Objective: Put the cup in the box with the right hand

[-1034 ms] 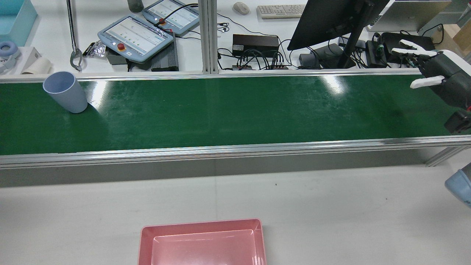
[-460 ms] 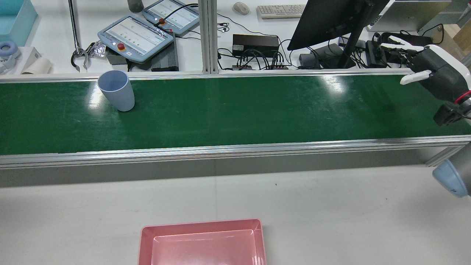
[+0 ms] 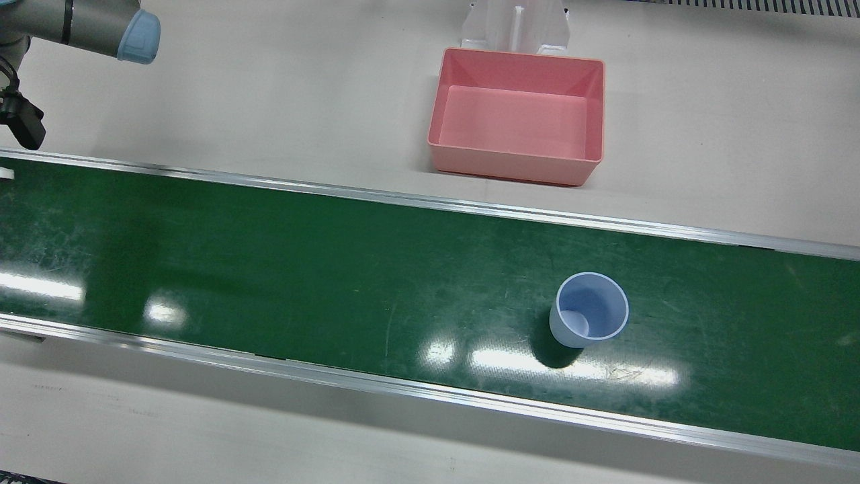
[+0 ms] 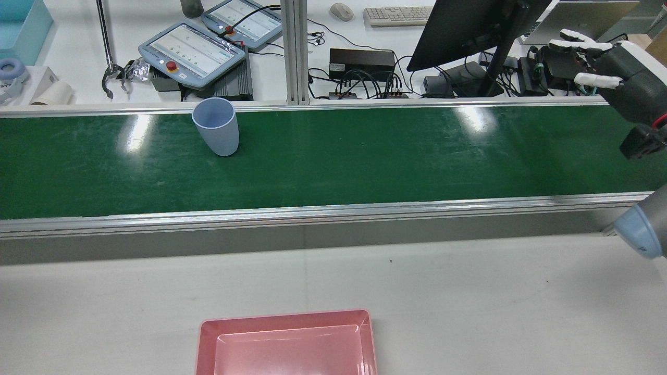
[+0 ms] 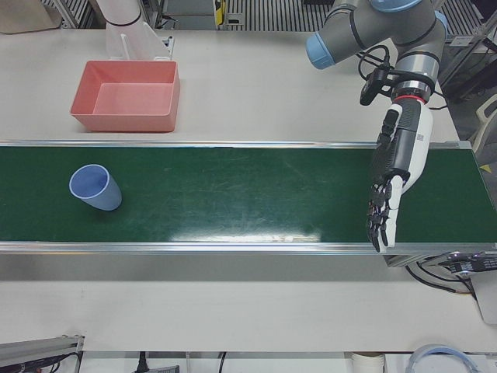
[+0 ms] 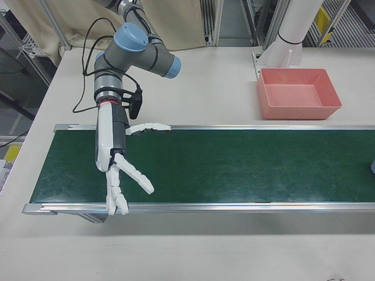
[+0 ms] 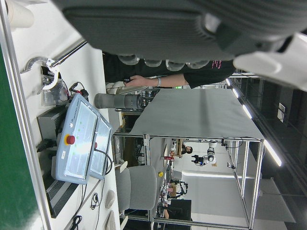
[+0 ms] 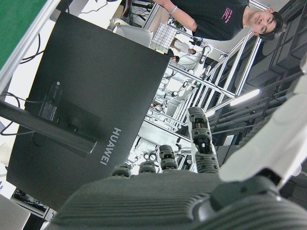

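A pale blue cup stands upright on the green conveyor belt, near its far rail. It also shows in the front view and the left-front view. The pink box sits empty on the white table on the robot's side of the belt, also in the front view. My right hand is open with fingers spread, over the belt's right end, far from the cup; the right-front view shows it too. My left hand is open, fingers straight, over the belt's other end.
Beyond the belt's far rail are two teach pendants, a black monitor, cables and a metal grabber tool. An aluminium post rises behind the belt's middle. White table lies between belt and box.
The cup has travelled to the right along the belt in the rear view. My right hand has lifted and shifted toward the belt's far side.
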{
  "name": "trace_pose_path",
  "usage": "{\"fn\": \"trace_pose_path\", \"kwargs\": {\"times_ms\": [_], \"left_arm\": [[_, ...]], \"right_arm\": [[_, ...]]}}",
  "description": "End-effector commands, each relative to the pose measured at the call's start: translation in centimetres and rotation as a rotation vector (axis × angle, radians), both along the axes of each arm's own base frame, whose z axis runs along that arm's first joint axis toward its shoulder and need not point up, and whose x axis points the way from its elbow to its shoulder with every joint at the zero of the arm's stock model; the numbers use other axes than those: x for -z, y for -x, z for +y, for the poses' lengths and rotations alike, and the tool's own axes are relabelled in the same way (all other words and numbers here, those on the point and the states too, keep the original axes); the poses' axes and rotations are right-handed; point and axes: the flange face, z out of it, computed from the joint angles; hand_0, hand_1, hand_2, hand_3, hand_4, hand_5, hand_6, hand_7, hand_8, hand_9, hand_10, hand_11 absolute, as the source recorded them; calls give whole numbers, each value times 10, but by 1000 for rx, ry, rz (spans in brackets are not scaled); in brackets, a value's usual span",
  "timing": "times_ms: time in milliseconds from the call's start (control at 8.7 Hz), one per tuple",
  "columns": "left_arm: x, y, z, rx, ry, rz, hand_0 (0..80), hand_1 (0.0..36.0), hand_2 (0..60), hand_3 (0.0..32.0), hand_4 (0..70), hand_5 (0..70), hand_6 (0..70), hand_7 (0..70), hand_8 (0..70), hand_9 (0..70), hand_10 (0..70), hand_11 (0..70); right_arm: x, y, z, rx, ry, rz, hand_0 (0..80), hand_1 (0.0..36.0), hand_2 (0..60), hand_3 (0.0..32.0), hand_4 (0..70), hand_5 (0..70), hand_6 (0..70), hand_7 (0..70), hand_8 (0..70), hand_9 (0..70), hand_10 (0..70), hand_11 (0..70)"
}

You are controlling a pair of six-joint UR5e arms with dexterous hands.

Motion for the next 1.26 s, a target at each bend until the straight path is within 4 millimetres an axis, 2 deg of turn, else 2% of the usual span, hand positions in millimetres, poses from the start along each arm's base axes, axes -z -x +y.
{"fn": "trace_pose_path", "kwargs": {"times_ms": [0,115,345,460,575,690,805,920,1034,1149], "left_arm": [[-1,0,-1,1,-1,0,0,0,0,0,0,0,0,0,0,0,0,0],[-1,-1,-1,-2,1,0,0,0,0,0,0,0,0,0,0,0,0,0],[-3,-1,-2,0,4,0,0,0,0,0,0,0,0,0,0,0,0,0],[-2,-1,-2,0,2,0,0,0,0,0,0,0,0,0,0,0,0,0],[-2,-1,-2,0,2,0,0,0,0,0,0,0,0,0,0,0,0,0],[0,0,-1,1,-1,0,0,0,0,0,0,0,0,0,0,0,0,0],[0,0,0,0,1,0,0,0,0,0,0,0,0,0,0,0,0,0],[-1,0,0,0,2,0,0,0,0,0,0,0,0,0,0,0,0,0],[-1,0,-1,1,1,0,0,0,0,0,0,0,0,0,0,0,0,0],[-1,0,-1,1,1,0,0,0,0,0,0,0,0,0,0,0,0,0]], "right_arm": [[-7,-28,10,-37,18,-2,367,39,74,0,155,14,32,149,0,42,11,23],[-8,-30,12,-41,18,-9,406,23,8,0,177,15,32,149,0,42,12,24],[-19,-22,12,-27,39,-1,316,59,174,0,132,14,33,146,2,44,14,27],[-19,-18,10,-20,40,0,406,29,29,0,173,16,33,141,2,43,13,26],[-19,-17,10,-18,40,0,395,41,60,0,154,17,32,141,1,41,13,26],[-14,-15,9,-16,30,-5,412,50,59,0,150,20,32,143,2,42,11,25],[-7,-16,9,-16,17,-9,456,55,6,0,153,25,32,145,3,44,10,24],[-7,-14,10,-11,18,-8,459,75,34,4,128,30,32,140,1,40,11,27],[-8,-10,11,-2,20,-8,451,98,97,12,92,32,31,134,1,39,10,27],[-9,-2,12,13,21,-5,456,104,97,10,85,34,31,131,2,39,9,27]]}}
